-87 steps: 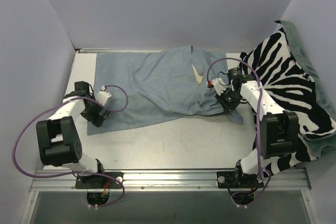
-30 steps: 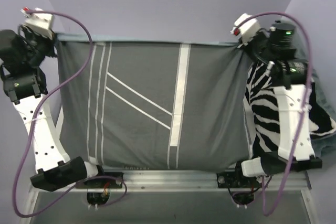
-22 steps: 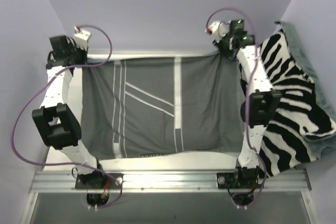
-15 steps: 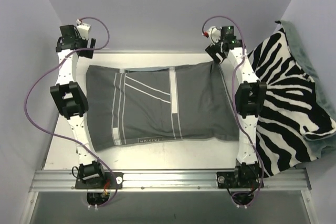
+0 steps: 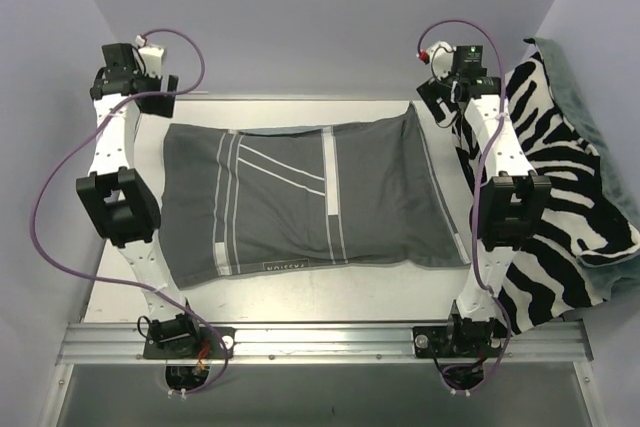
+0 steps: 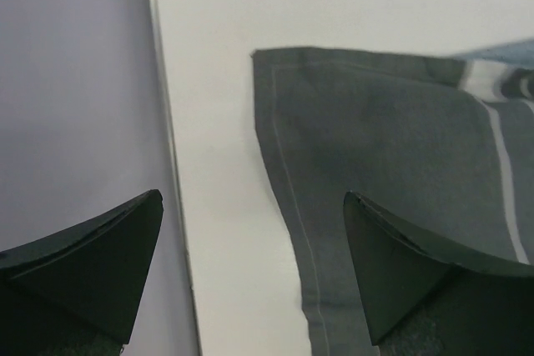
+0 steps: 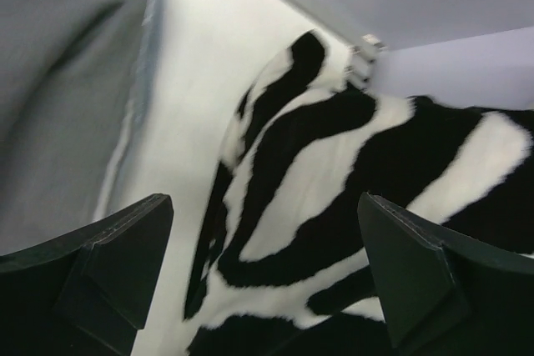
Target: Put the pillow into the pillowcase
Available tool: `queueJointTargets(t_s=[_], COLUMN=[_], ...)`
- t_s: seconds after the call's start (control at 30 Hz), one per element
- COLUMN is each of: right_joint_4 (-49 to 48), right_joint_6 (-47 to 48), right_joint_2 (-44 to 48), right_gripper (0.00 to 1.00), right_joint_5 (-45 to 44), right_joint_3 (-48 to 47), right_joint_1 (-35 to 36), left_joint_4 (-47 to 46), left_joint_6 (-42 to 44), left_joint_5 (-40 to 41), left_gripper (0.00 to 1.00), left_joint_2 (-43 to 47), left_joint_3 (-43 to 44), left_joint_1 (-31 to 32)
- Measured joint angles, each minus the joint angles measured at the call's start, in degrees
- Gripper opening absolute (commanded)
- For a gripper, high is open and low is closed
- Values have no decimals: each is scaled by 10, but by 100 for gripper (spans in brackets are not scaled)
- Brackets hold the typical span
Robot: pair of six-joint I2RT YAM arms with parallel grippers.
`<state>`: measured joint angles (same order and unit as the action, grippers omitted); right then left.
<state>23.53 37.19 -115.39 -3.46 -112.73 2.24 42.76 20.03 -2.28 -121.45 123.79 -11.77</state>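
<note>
Pillowcase [image 5: 300, 202] lies thin and flat on the table [image 5: 320, 297], striped grey face up; its unpadded look suggests the pillow, nowhere visible, is not inside. Beside it on the right drapes a zebra cloth [image 5: 560, 197]. Above the far corners the left gripper [image 6: 250, 199] and right gripper [image 7: 265, 199] hover, jaws spread wide and holding nothing, probably because the case has just been laid out

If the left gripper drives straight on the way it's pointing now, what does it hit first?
Most likely bare table, just beside the edge of the pillowcase. The open left gripper has one finger over the cloth, so that finger may touch the pillowcase first; depth is unclear.
</note>
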Motion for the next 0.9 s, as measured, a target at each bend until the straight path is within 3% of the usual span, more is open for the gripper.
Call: queueJointTargets(t_s=[0.1, 0.23, 0.3, 0.53, 0.67, 0.9], right_joint_4=[43, 108, 129, 149, 151, 150], right_joint_6=[-14, -45, -68, -141, -165, -176], right_joint_2=[19, 11, -7, -121, -167, -185], right_gripper=[93, 50, 44, 31, 29, 27], right_joint_5=[41, 96, 120, 189, 170, 101], right_joint_3=[23, 31, 26, -23, -16, 21], right_joint_1=[-10, -12, -11, -10, -9, -30], left_joint_4=[19, 38, 42, 51, 50, 57], left_joint_6=[-6, -21, -30, -47, -63, -72], left_joint_5=[-38, -88, -105, -128, -111, -81], left_gripper=[97, 98, 97, 97, 97, 97], left_joint_2=[49, 91, 94, 84, 53, -72], left_joint_3=[-84, -191, -228, -293, -291, -177], left_joint_1=[1, 4, 7, 11, 11, 16])
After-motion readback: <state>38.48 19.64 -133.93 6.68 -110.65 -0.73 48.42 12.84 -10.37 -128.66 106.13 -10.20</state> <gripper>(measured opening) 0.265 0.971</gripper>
